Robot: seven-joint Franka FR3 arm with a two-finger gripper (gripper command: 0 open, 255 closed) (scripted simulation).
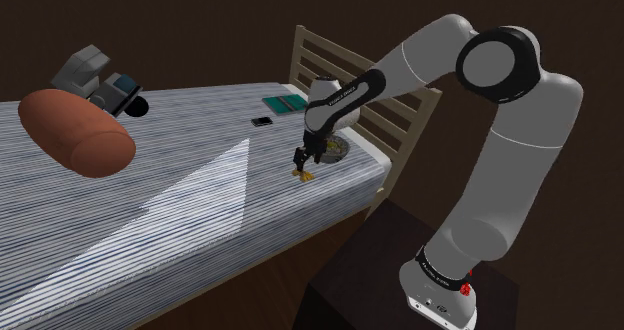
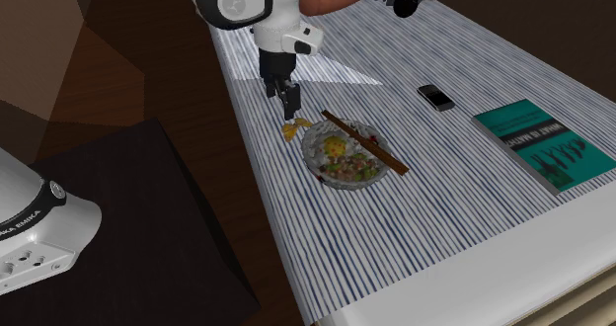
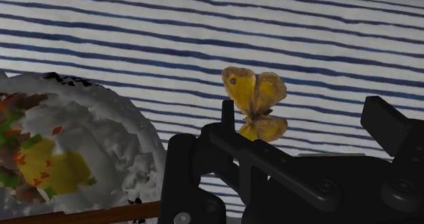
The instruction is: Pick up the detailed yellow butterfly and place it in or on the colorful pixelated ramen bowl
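The yellow butterfly (image 3: 255, 104) lies flat on the blue-striped bed cover (image 1: 180, 198), just beside the ramen bowl (image 3: 75, 155). The bowl (image 2: 346, 156) is white-rimmed, filled with colourful food, and has brown chopsticks (image 2: 367, 142) across it. My black gripper (image 3: 306, 110) hovers close above the butterfly (image 2: 292, 130), open, with its fingers apart and touching nothing. In the shoulder view the gripper (image 1: 301, 161) points down over the butterfly (image 1: 303, 175), with the bowl (image 1: 336, 150) to its right near the bed's edge.
A teal book (image 2: 538, 144) and a small black phone (image 2: 435, 97) lie farther along the bed. A brown pillow (image 1: 78, 130) and a grey object (image 1: 95, 78) sit at the shoulder view's left. A slatted headboard (image 1: 330, 53) rises behind the bowl.
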